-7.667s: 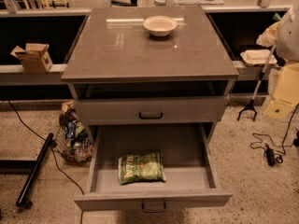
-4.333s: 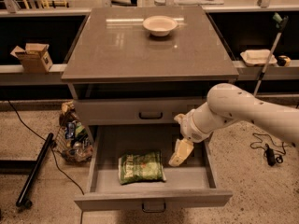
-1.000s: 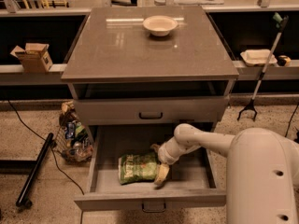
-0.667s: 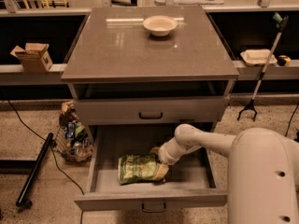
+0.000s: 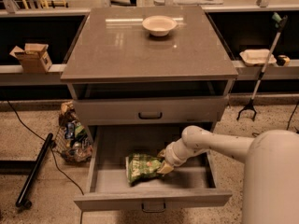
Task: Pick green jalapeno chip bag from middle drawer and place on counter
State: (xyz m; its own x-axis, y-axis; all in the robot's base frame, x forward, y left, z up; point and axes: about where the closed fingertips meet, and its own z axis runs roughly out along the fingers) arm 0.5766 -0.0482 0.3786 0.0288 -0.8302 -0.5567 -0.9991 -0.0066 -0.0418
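Observation:
The green jalapeno chip bag (image 5: pixel 141 166) is in the open middle drawer (image 5: pixel 191 179), near its centre, crumpled and tilted with its right edge raised. My gripper (image 5: pixel 164 166) reaches into the drawer from the right and is shut on the bag's right edge. The pale arm runs off to the lower right. The counter (image 5: pixel 126 45) tops the grey cabinet above the drawer, and a white shallow bowl (image 5: pixel 159 25) stands on it towards the back.
A closed shallower drawer front with a black loop handle (image 5: pixel 150 115) sits just above the open drawer. A basket of clutter (image 5: pixel 70 135) and a black pole (image 5: pixel 35 169) lie on the floor at left. A cardboard box (image 5: pixel 32 57) and a white tray (image 5: pixel 256 56) rest on the side ledges. A grabber tool (image 5: pixel 261 73) leans at right.
My gripper came down into the drawer, moved to the bag's right edge and closed on it. The bag went from lying flat to crumpled and tilted up at the right.

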